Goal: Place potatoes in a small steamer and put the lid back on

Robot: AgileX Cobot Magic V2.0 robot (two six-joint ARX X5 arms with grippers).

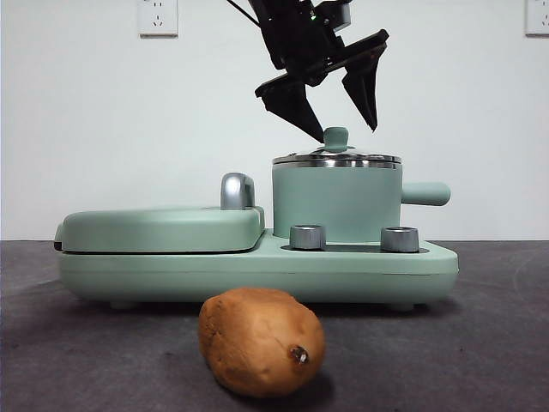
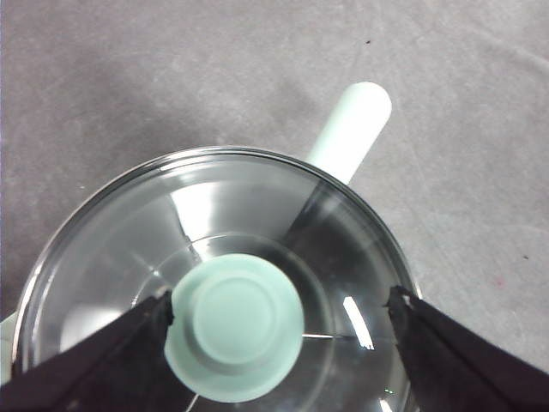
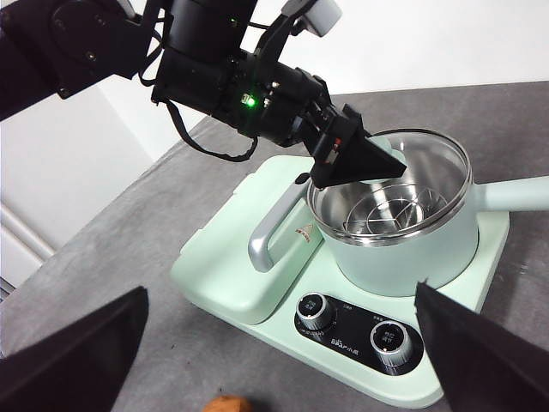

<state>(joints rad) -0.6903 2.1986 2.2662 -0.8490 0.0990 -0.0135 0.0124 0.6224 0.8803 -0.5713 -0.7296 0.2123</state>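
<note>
Both my left gripper's (image 2: 279, 313) jaws gape wide astride the lid's (image 2: 343, 257) knob, not gripping; lid sits on the steamer (image 1: 336, 204). Right gripper (image 3: 283, 335) waits wide open. Potato (image 1: 262, 341) lies on the table (image 1: 480, 343) in front.

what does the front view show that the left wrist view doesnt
Only the front view shows the potato lying on the table in front of the cooker, the closed griddle plate and the two control knobs. Only the left wrist view looks straight down through the lid's glass, with the left gripper open, one jaw on each side of the knob. Both show the lid sitting on the small steamer, its mint knob and the side handle.
</note>
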